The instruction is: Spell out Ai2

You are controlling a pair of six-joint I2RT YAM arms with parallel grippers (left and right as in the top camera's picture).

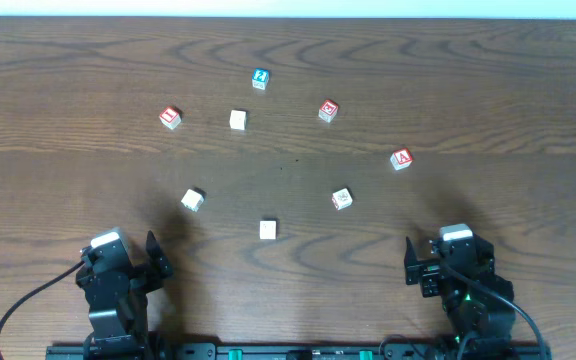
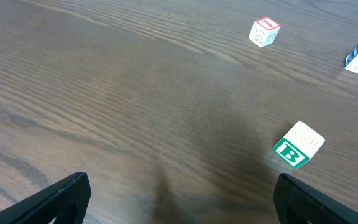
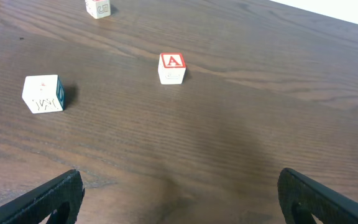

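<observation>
A cube [image 1: 400, 159] lies right on the table [image 1: 68, 60]; B cube [image 1: 192, 199] left, nearer.

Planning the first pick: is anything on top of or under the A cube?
Nothing on top: the A cube shows its red A face up. It sits on the table; its bottom face is hidden.

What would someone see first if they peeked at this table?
The red A cube toward the right and the blue-framed cube at the far middle pop out among pale cubes scattered on the dark wooden table. At the near edge, the left gripper and right gripper sit open and empty.
</observation>
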